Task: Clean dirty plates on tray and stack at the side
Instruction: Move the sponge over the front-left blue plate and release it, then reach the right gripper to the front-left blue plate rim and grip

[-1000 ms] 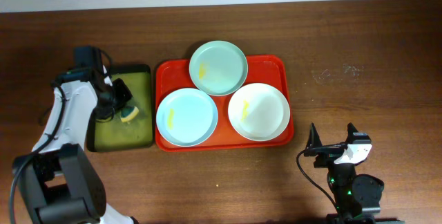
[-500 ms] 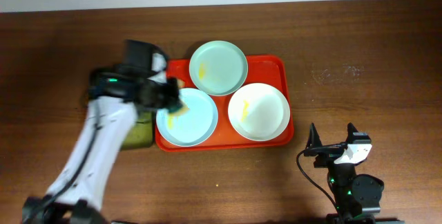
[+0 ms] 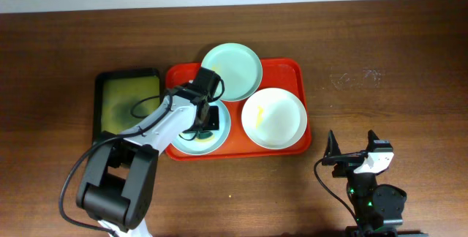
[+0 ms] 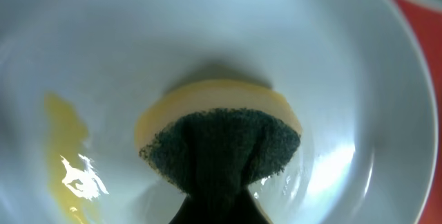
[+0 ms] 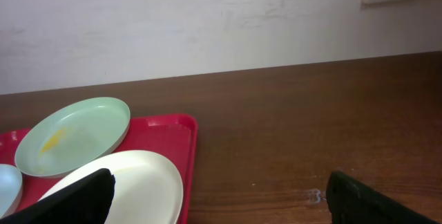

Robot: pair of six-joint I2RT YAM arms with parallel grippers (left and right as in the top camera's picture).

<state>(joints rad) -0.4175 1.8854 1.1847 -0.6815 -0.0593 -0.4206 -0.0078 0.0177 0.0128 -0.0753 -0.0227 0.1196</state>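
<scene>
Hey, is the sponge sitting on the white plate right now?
No, the sponge is pressed onto the pale blue plate, and the white plate lies beside it with no sponge on it.

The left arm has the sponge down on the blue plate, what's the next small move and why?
Probably open the left gripper and leave the sponge on the blue plate. In the left wrist view the sponge sits near the plate's middle, with the smear beside it, not under it. The left gripper holds the sponge, so it has to open to let go of it.
</scene>
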